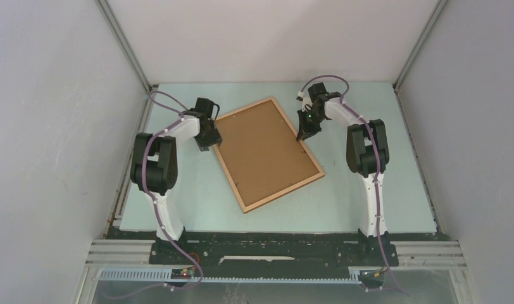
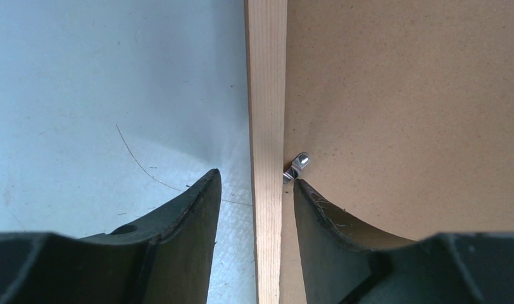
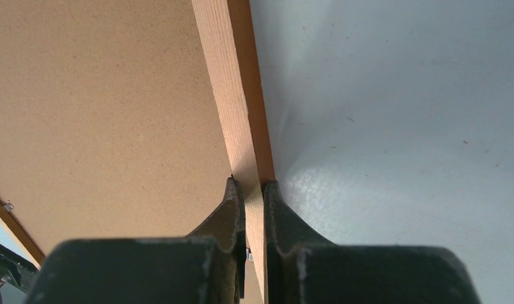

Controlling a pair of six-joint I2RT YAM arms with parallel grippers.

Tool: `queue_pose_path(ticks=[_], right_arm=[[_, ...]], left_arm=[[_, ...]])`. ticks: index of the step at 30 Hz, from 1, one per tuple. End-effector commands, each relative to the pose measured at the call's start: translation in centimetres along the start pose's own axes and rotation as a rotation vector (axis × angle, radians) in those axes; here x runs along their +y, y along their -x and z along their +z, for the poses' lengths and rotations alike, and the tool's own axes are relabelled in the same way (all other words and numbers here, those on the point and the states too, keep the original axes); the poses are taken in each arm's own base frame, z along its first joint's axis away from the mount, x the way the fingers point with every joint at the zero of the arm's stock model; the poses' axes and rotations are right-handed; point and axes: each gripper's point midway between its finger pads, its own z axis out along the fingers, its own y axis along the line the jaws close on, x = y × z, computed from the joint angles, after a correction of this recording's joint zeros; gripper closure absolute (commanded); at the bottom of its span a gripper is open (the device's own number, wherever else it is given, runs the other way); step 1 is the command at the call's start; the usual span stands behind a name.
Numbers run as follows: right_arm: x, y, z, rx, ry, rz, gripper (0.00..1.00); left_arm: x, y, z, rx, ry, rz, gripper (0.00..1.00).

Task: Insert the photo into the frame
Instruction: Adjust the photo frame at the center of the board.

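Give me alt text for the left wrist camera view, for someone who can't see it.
The left gripper, its black fingers open, straddles a pale wooden rail of the frame. Brown backing board fills the right side, with a small metal tab near one fingertip, and the pale blue table lies on the left.

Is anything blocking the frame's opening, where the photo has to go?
Yes. The brown backing board fills the frame, with a metal retaining tab reaching over its edge beside the left pincer. No photo is in view.
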Motion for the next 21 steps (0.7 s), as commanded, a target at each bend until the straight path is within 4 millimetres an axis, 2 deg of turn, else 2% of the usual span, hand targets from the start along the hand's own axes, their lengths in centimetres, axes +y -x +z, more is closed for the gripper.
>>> queue_pose_path(ticks=[1, 7, 10, 14, 21], right_arm=[[0.2, -1.3, 0.9, 0.062, 0.008, 0.081, 0.98], [0.2, -1.3, 1.0, 0.063, 0.007, 0.081, 0.98], [0.2, -1.4, 1.1, 0.065, 0.006, 0.079, 0.98], [0.2, -1.4, 1.1, 0.065, 0.004, 0.079, 0.98], [0.2, -1.4, 1.1, 0.068, 0.008, 0.08, 0.98]], left_arm=[[0.1, -0.1, 0.7, 0.002, 0.015, 0.021, 0.46], [0.2, -0.2, 1.1, 0.005, 0.024, 0.016, 0.43], [0.7, -0.1, 1.2, -0.003, 0.049, 0.001, 0.5], [0.9, -0.3, 1.5, 0.009, 0.044, -0.033, 0.68], [0.8, 0.1, 1.1, -0.005, 0.031, -0.072, 0.75]])
